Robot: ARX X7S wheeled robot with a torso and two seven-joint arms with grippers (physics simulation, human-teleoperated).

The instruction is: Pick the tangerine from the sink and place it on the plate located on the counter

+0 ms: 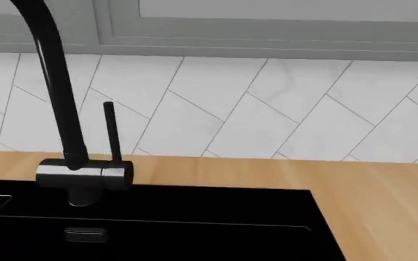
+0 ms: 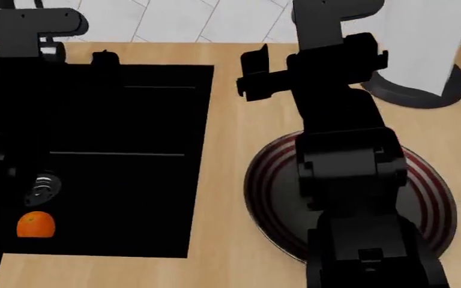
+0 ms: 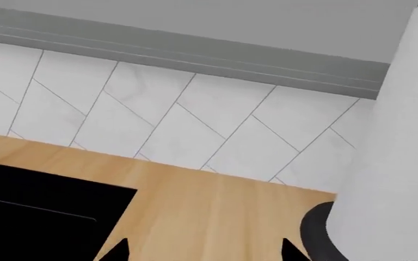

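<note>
Right arm over the plate; open counter alongside.

Tangerine: you see it small, bright orange, lying in the sink's near left corner.
Sink: matte black basin.
Plate: red-striped, on the table right of the sink.

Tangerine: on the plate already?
No, in the head view the tangerine lies in the sink, apart from the plate on the counter.

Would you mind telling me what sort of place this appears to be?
Most likely a simulated kitchen: a black sink with a tall faucet set in a wooden counter, backed by white herringbone tiles.
</note>
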